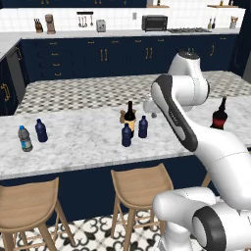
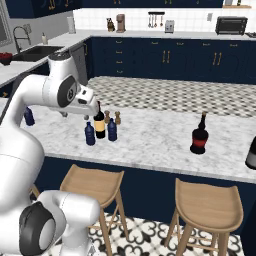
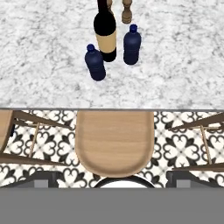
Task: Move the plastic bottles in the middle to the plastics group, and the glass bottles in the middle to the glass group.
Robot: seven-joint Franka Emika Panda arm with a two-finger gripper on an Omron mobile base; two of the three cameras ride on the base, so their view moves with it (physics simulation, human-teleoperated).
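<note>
A marble island counter (image 1: 73,142) in a navy-cabinet kitchen holds a wine bottle (image 3: 105,33) between two small blue bottles (image 3: 95,62). Wooden stools (image 3: 114,140) stand below. The claw's fingers are spread wide, holding nothing.

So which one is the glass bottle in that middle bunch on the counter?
On the white marble counter, find the tight cluster of bottles in the middle. The tall dark wine bottle with a slim black neck and tan-yellow label stands at its back. The two stubby navy-blue plastic bottles beside it reach about half its height, and two small brown shakers stand behind.
</note>
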